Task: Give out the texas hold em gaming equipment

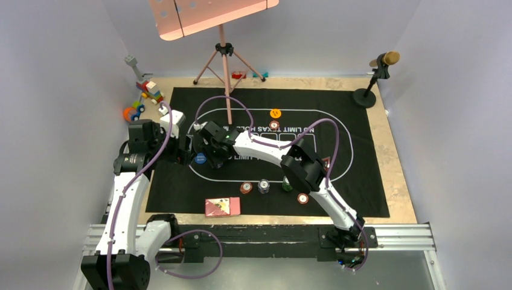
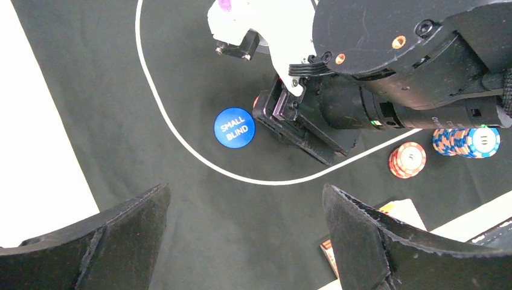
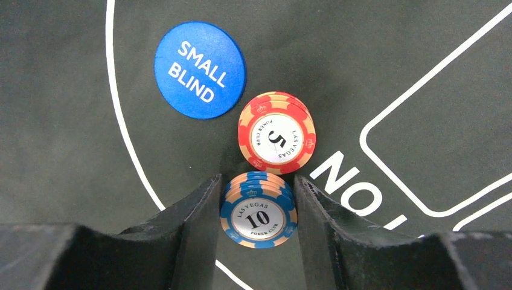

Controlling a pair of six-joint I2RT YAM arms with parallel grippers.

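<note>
The right gripper (image 3: 258, 182) is open around a blue chip stack (image 3: 258, 219) at the left end of the white oval printed on the mat (image 1: 362, 175), while the left gripper (image 2: 246, 193) hangs just beside it with jaws wide apart and empty. The card box (image 1: 222, 206) lies at the mat's near edge. A blue button (image 3: 200, 69) sits just beside a red stack (image 3: 276, 139) next to the blue one, an orange button (image 1: 275, 113) lies on the far side, and more stacks (image 1: 264, 185) line the oval's near edge.
</note>
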